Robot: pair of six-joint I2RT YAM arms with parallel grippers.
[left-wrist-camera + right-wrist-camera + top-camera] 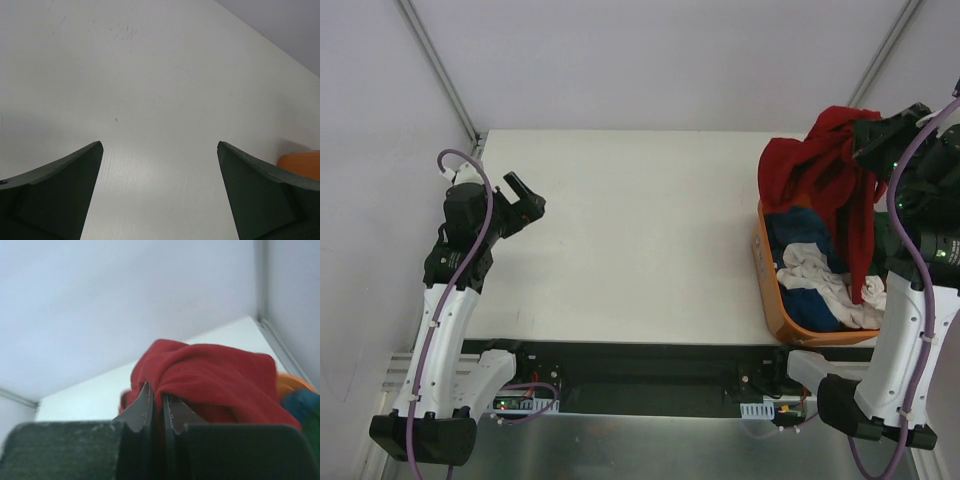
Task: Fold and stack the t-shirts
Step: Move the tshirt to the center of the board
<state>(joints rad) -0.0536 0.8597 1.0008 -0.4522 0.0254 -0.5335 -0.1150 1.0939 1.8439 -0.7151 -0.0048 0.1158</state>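
My right gripper (860,135) is shut on the dark red t-shirt (815,170) and holds it raised above the orange basket (767,275); the cloth hangs down over the basket's far end. In the right wrist view the red shirt (210,375) bunches over my closed fingertips (156,395). Blue (800,232) and white (820,272) shirts lie in the basket. A bit of a green shirt shows in the top view. My left gripper (525,200) is open and empty above the left side of the table (640,230); its fingers (60,190) frame bare table.
The basket stands at the table's right edge; its orange rim shows in the left wrist view (300,162). A metal frame post (440,70) runs to the table's far left corner, another (890,45) to the far right.
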